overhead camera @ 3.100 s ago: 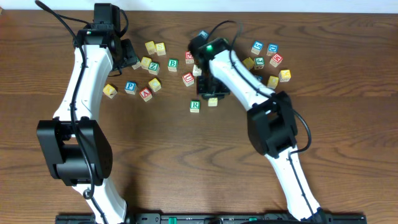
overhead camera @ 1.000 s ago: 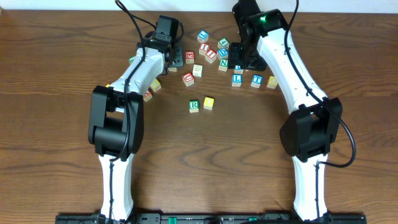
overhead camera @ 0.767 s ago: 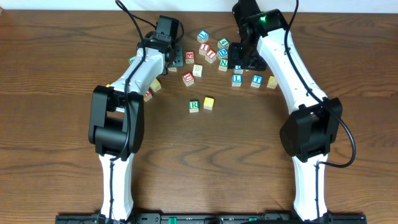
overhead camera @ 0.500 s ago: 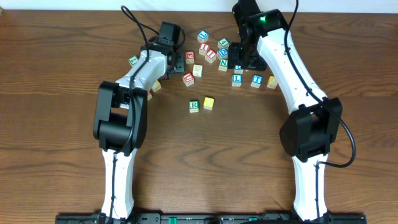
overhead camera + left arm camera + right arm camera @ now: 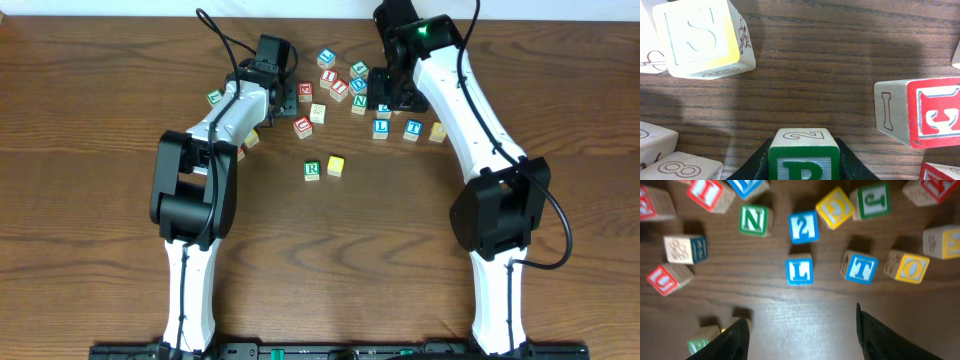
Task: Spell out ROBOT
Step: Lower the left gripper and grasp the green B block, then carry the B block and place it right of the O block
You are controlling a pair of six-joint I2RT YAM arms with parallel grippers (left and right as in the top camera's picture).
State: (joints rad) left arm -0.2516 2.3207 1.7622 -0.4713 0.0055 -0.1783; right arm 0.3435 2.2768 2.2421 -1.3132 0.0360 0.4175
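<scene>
Gripping green-lettered block in left claw, right claw spread wide near L block

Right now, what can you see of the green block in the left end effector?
The green block is a pale wooden cube, sitting square and upright. One side face carries an outlined 2. The top face has a green border and a green letter cut off by the frame, B or R. The black fingers of the left end effector press both its sides. No other block touches it.
</scene>
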